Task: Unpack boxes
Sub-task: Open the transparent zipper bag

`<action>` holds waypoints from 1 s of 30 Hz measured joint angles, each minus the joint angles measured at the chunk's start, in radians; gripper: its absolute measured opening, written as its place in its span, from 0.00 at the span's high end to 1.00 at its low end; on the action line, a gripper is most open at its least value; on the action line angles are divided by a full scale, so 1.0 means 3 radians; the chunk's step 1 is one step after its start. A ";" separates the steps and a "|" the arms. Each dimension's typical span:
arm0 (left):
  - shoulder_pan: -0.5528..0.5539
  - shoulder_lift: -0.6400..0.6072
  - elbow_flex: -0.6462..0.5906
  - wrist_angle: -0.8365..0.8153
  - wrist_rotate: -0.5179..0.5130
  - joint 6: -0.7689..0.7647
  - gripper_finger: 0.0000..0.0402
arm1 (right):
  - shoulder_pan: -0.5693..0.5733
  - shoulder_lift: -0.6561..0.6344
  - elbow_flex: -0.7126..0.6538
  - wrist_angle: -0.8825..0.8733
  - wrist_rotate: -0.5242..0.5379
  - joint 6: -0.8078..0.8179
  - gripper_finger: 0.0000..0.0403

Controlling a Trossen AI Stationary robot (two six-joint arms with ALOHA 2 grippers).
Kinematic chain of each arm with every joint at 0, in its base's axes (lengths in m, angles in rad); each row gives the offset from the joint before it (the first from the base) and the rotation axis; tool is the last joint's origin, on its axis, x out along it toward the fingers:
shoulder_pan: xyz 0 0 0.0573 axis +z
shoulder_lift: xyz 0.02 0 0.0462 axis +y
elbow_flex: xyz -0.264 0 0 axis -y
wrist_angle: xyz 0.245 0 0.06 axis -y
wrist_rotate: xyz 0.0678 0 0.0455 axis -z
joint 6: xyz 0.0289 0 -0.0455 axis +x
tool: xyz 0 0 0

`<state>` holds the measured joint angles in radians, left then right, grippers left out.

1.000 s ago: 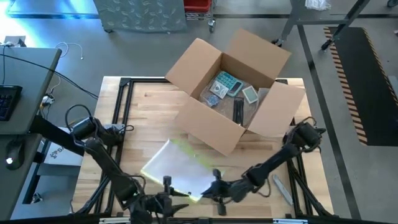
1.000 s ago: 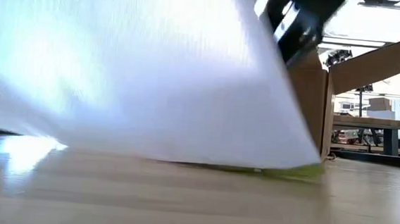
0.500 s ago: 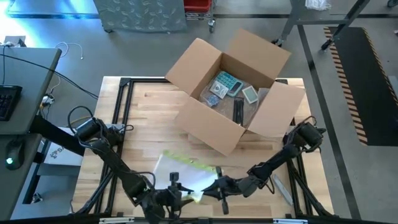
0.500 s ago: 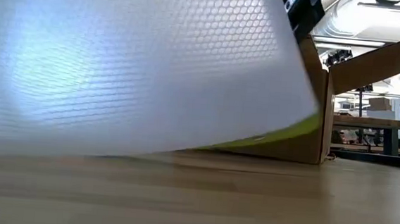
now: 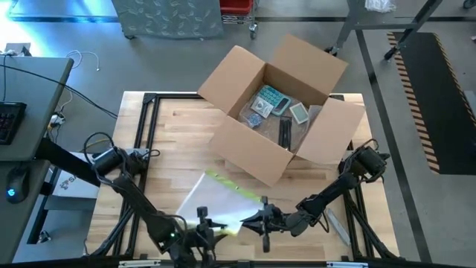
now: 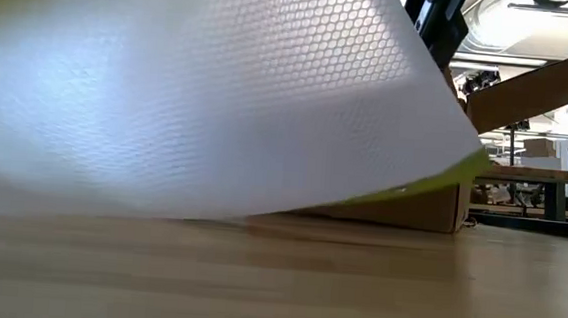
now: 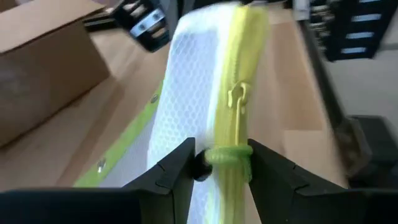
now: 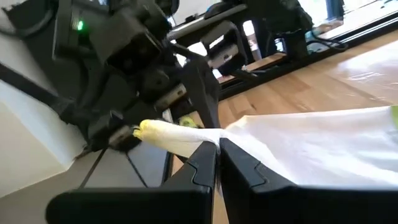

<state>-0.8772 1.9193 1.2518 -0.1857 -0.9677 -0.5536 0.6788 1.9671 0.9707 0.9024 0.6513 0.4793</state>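
Box [image 5: 279, 112] sits open at table's [image 5: 178, 141] far side, several items left inside; 1 clear pouch [image 5: 219, 205] is out, held near front edge by left gripper [image 7: 219, 163] closing on its yellow zipper and right gripper [image 8: 217, 149] pinched shut on it

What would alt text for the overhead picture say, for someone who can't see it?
Two dark robot arms hold a clear pouch with a yellow edge between them near the table's front. Behind it an open cardboard box holds small items.
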 joint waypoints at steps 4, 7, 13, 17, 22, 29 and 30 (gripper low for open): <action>-0.0006 0.0044 0.0000 0.0002 -0.0075 -0.0295 0.84 | 0.0040 0.0000 0.0000 0.0001 0.0128 -0.0090 1.00; -0.0039 0.0033 0.0039 -0.0118 -0.0042 -0.0449 0.96 | 0.0076 0.0000 0.0001 -0.0001 0.0190 -0.0237 1.00; -0.0025 0.0032 0.0451 -0.1110 0.0116 -0.0928 0.97 | 0.0134 0.0000 0.0004 -0.0022 0.0228 -0.0759 1.00; 0.0081 0.0025 0.0759 -0.1802 0.0501 -0.1124 0.98 | 0.0123 -0.0155 0.0037 -0.0285 -0.0001 -0.0967 0.97; 0.0183 0.0037 0.0984 -0.2079 0.0782 -0.1070 0.97 | 0.0091 -0.0370 0.0357 -0.1133 -0.0424 -0.1133 0.79; 0.0284 0.0032 0.1082 -0.2075 0.0860 -0.0974 0.97 | 0.0163 -0.0216 0.1680 -0.3344 -0.0148 -0.1512 0.55; 0.0284 0.0030 0.1085 -0.2056 0.0869 -0.0974 0.97 | 0.0177 -0.0156 0.1801 -0.3567 0.0010 -0.1513 0.53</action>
<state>-0.7921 1.9282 1.5772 -0.8026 -0.7070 -0.8459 0.7320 1.9204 1.5109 -0.1675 0.6543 0.0254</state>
